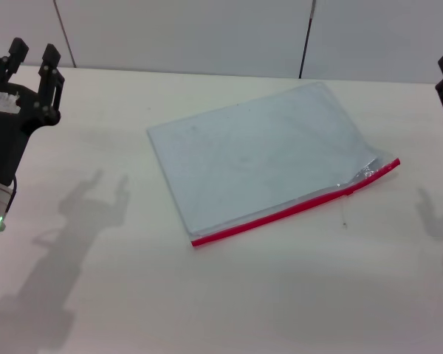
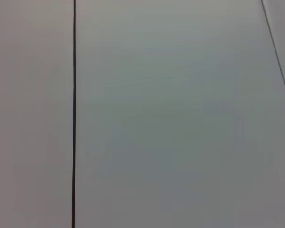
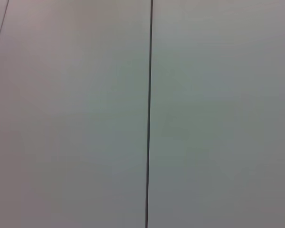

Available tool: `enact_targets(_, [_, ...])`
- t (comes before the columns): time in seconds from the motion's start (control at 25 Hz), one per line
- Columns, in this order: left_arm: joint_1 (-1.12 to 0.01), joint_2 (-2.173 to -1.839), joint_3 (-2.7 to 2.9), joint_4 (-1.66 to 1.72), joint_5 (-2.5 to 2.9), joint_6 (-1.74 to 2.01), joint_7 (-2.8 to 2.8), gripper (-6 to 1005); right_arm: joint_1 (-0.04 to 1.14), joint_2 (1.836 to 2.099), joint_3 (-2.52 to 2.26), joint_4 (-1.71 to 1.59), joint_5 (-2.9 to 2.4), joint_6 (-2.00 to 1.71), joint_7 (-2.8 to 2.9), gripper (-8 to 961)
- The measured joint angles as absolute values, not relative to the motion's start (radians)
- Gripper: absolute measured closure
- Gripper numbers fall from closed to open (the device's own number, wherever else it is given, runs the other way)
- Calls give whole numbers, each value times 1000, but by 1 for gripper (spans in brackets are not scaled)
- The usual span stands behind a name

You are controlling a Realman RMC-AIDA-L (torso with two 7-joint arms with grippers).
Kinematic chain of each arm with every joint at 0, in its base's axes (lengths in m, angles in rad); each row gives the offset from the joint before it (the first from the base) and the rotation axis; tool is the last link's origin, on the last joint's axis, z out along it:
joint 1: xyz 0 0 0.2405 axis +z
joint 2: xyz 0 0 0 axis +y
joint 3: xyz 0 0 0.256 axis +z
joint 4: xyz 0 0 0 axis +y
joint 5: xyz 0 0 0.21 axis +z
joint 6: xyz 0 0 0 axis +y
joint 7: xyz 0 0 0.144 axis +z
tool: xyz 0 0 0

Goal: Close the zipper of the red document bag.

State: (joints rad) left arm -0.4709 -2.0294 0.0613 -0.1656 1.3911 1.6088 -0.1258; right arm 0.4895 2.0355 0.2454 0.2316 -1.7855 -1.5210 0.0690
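From the head view we look forward and down from above onto the pale, matte table [image 1: 207, 295], taking in most of its top and, beyond its far edge, a light grey panelled wall [image 1: 184, 37] with thin dark vertical seams. The left arm shows at this view's left edge and the right arm at its right edge, so we see the scene from fairly far back. The left wrist view faces only flat grey panels with one dark vertical seam [image 2: 74, 114] and one slanting seam. The right wrist view likewise faces grey panels [image 3: 218, 118] with two seams [image 3: 149, 114]. The wrist views seem to share only wall with the head view; none of the table appears in them.
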Motion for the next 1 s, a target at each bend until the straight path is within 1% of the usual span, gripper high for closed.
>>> enact_targets(1.0, [-471, -2029, 61, -166, 1391, 1610, -141, 571, 504, 2036, 245, 231, -1785, -1471, 69, 370])
